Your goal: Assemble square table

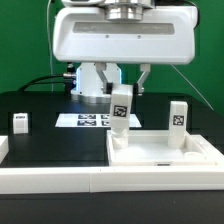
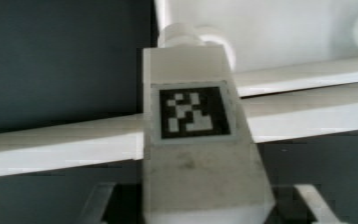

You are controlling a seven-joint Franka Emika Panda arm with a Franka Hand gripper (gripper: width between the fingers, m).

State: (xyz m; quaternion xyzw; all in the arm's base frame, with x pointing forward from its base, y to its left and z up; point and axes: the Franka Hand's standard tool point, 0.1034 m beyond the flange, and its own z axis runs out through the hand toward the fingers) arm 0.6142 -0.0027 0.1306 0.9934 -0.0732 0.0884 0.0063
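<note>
- Gripper [image 1: 122, 94] hangs over the square slab [image 1: 170, 152], above the slab's corner on the exterior view's left.
- Jaws stand at a narrow gap, closed on the upper part of the held leg [image 1: 121, 110]. In the wrist view this leg [image 2: 202, 120] fills the space between the two jaws.
- The held leg is a white block with a black-and-white tag on the face towards both cameras. It is nearly upright.
- The held leg's lower end is down at the slab's rim, at that same corner. I cannot tell whether it touches the slab or sits in a socket.
- In the wrist view the white rail runs as a white band across and behind the held leg, with dark table beyond it.
- Standing leg [image 1: 178, 118] is upright on the slab, near the slab's far edge on the exterior view's right, tag facing the camera. It is well apart from the held leg.
- Loose leg [image 1: 20, 122] lies off the slab, on the black table [image 1: 40, 145], well away to the exterior view's left.
- Marker board [image 1: 88, 120] lies flat on the table, just beyond the slab's left corner and behind the held leg.
- White rail [image 1: 50, 178] runs along the table edge in front of the slab.
</note>
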